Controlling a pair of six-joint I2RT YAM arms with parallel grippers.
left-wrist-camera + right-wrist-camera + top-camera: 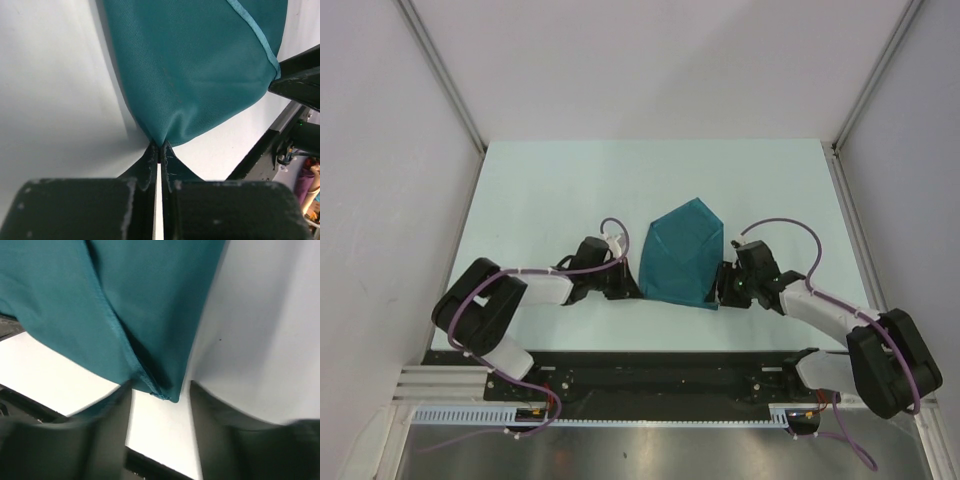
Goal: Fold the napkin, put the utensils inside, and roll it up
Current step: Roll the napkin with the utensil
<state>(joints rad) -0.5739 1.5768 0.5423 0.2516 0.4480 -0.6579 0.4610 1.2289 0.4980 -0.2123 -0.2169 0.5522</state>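
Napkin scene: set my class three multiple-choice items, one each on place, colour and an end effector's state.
1. On the table, the napkin lies: A at the far left corner; B at the far right corner; C near the middle.
2. The napkin is: A teal; B red; C yellow.
3. The left end effector is: A wide open; B shut on the napkin's edge; C out of view.
Answers: 1 C, the top view shows it mid-table; 2 A, all views show teal cloth; 3 B, it pinches the cloth.
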